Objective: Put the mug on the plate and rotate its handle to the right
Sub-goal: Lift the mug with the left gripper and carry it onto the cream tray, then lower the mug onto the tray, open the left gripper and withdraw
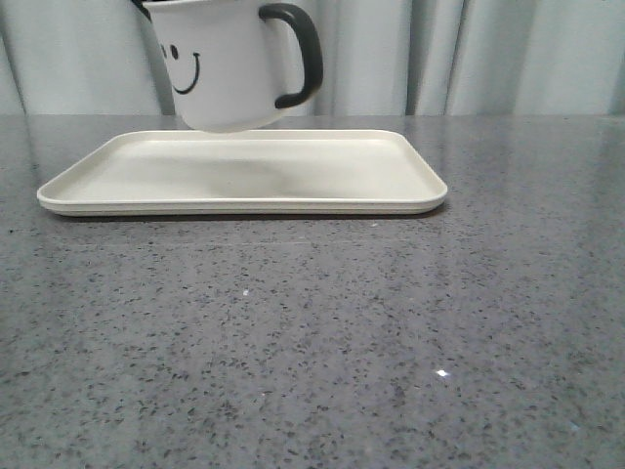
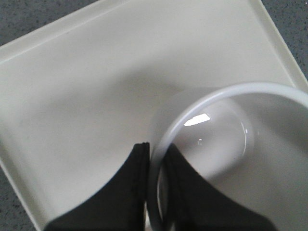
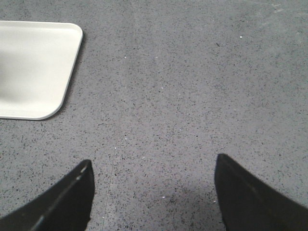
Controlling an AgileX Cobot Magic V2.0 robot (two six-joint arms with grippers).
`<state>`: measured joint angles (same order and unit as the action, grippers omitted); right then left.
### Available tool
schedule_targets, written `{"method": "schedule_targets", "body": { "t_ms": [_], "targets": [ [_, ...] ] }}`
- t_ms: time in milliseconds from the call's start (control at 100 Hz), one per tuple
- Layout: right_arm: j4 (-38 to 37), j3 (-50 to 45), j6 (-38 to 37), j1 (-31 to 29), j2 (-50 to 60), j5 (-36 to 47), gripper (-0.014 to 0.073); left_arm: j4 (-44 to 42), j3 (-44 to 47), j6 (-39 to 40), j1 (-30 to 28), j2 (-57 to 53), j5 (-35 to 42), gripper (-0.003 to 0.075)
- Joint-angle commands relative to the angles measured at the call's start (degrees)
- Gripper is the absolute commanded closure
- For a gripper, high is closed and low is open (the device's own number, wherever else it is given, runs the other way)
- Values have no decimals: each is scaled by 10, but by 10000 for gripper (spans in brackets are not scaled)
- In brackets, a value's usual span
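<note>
Front view shows the mug [image 1: 229, 68] lifted clear above the far left part of the plate [image 1: 391, 195], tilted slightly, its handle [image 1: 303, 54] pointing right. Left wrist view shows the left gripper [image 2: 155, 163] with its fingers [image 2: 132, 178] clamped on the mug's rim, one inside and one outside. Over bare grey tabletop [image 3: 192, 86], right of the plate, the right gripper [image 3: 153, 192] hangs with fingers spread, grasping nothing.

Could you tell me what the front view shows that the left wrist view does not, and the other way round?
Only the front view shows the mug's smiley face and black handle, pointing right, with the mug held above the plate. Only the left wrist view shows the left gripper pinching the rim, one finger inside, and the mug's empty inside. Both show mug and plate.
</note>
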<state>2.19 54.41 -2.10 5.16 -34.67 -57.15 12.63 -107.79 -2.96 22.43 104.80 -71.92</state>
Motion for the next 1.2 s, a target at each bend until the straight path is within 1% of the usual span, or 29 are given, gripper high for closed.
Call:
{"method": "schedule_targets", "body": {
  "t_ms": [0,240,430,650,1190],
  "targets": [
    [0,17,3,0,-6,44,62,15,-29,-3,12,-7,-4,741],
    [0,17,3,0,-6,50,62,15,-28,-20,20,25,-4,741],
    [0,17,3,0,-6,51,62,13,-28,-23,20,27,-4,741],
    [0,17,3,0,-6,55,62,-11,-28,-28,20,27,-4,741],
    [0,17,3,0,-6,55,62,-12,-28,-31,20,43,-4,741]
  ]
}}
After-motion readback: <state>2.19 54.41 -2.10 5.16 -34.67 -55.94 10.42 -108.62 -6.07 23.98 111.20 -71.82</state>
